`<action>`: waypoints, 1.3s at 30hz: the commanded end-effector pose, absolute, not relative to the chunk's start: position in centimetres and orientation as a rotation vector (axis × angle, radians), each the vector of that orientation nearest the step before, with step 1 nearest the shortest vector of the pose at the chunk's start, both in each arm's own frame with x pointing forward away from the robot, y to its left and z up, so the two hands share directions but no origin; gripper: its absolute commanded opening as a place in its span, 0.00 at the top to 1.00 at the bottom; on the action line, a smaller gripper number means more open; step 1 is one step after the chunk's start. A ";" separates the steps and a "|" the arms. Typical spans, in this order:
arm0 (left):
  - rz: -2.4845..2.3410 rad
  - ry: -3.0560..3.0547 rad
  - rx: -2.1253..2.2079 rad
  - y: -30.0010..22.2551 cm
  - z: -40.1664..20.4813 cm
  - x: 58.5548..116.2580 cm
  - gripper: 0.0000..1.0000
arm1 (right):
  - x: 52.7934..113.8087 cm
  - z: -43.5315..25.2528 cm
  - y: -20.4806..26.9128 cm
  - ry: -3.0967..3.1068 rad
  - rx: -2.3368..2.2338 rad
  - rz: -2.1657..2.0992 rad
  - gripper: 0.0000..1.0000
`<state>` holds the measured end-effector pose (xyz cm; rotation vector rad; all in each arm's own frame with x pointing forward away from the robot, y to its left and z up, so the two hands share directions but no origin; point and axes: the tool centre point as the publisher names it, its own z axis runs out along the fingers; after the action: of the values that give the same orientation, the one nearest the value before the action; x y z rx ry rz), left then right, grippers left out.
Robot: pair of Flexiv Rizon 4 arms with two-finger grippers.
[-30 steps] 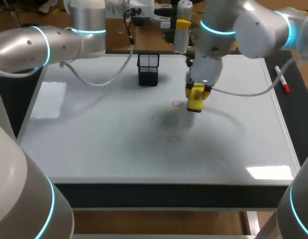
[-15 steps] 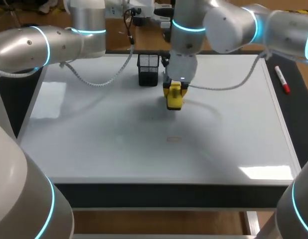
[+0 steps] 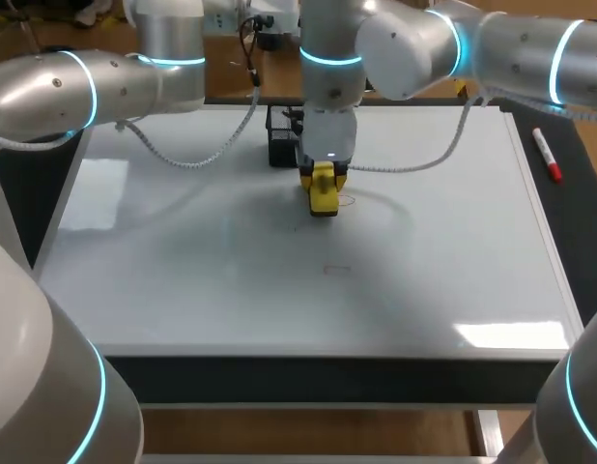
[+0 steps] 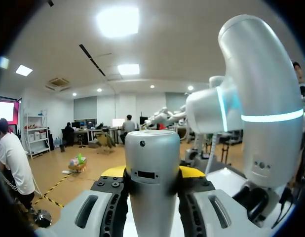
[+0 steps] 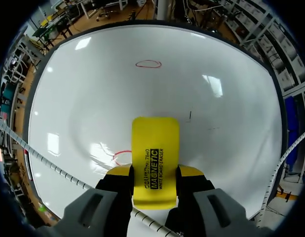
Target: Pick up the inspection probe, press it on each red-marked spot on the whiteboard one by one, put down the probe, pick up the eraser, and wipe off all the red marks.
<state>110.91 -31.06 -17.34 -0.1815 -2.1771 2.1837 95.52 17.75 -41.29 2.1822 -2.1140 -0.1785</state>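
The right gripper (image 5: 156,174) squeezes the yellow eraser (image 5: 155,143) from both sides, low over the middle of the whiteboard (image 5: 83,98). I cannot tell if the eraser touches the board. One red mark (image 5: 122,157) sits just beside it. Another red mark (image 5: 148,63) lies nearer the board's front edge. The left gripper (image 4: 152,175) is closed on the silver probe (image 4: 153,153). A black basket (image 3: 279,145) stands behind the eraser.

Far side: 1 black mesh holder (image 3: 281,145), upright | Right: 1 red-capped marker (image 3: 547,155), lying on dark table strip (image 3: 581,227)
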 end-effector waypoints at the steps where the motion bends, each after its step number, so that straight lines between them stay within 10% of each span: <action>1: 2.180 -2.175 -0.184 -31.1 -17.2 111.0 1.00 | 95.5 -41.6 17.9 -2.110 2.178 -0.153 1.00; 39: 2.180 -2.175 -0.184 -31.1 -17.2 111.0 1.00 | 94.4 -43.8 11.1 -2.258 1.992 -0.198 1.00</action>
<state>110.92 -31.07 -17.35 -0.1816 -2.1770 2.1839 94.76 12.48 -43.17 1.9845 -2.2495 -0.1940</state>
